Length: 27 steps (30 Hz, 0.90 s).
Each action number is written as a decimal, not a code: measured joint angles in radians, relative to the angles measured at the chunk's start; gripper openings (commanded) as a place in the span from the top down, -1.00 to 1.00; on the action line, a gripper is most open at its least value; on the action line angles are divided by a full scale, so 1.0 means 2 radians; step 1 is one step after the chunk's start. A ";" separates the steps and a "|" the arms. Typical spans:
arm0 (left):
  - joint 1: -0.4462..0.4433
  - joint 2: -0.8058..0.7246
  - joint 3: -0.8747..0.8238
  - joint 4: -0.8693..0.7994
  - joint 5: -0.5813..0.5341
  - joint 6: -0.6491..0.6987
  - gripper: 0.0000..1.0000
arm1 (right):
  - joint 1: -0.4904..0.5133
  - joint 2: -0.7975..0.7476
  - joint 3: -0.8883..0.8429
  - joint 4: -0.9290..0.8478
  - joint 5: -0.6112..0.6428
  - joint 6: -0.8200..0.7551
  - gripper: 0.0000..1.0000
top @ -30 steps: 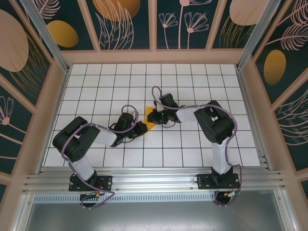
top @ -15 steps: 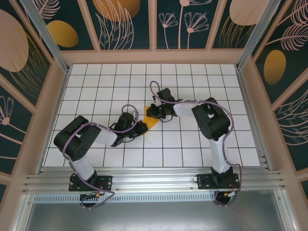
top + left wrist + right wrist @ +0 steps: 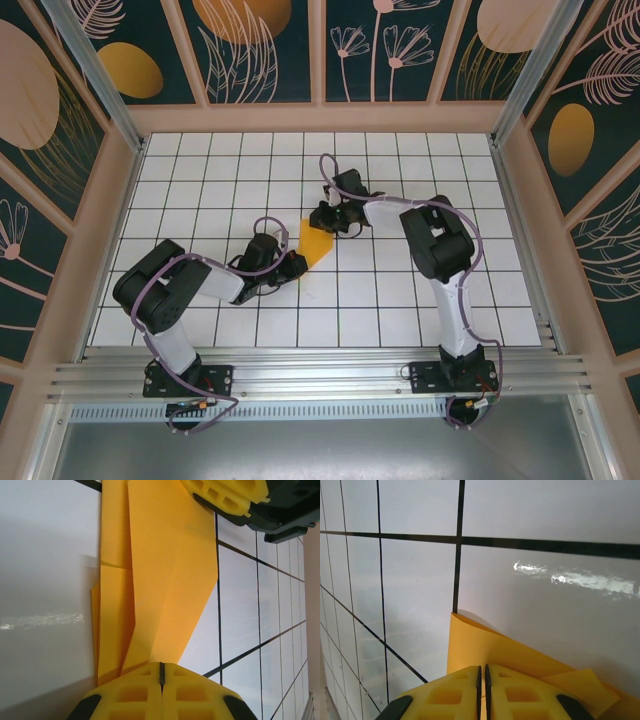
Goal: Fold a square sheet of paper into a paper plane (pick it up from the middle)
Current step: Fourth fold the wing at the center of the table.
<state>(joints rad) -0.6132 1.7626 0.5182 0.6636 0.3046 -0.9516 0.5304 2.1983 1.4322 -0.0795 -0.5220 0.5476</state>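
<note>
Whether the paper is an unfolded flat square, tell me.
No, the paper shows creases and overlapping folded layers in the left wrist view.

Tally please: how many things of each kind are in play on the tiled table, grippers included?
Orange-yellow paper sheet, partly folded: 1
Yellow-fingered grippers: 2 (left gripper, shut on the paper sheet; right gripper, part open by the paper sheet)
Total: 3
</note>
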 measured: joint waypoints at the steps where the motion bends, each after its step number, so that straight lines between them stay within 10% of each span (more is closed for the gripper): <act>1: 0.000 0.000 0.000 0.001 -0.001 0.000 1.00 | -0.001 0.003 0.006 -0.006 -0.002 0.000 0.72; 27: 0.000 0.006 0.000 0.012 0.001 0.008 1.00 | -0.072 0.057 0.131 -0.056 0.016 -0.046 0.66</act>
<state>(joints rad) -0.6132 1.7744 0.5182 0.6884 0.3058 -0.9363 0.3874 2.3131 1.6943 -0.1913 -0.4896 0.4564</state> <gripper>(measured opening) 0.067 0.163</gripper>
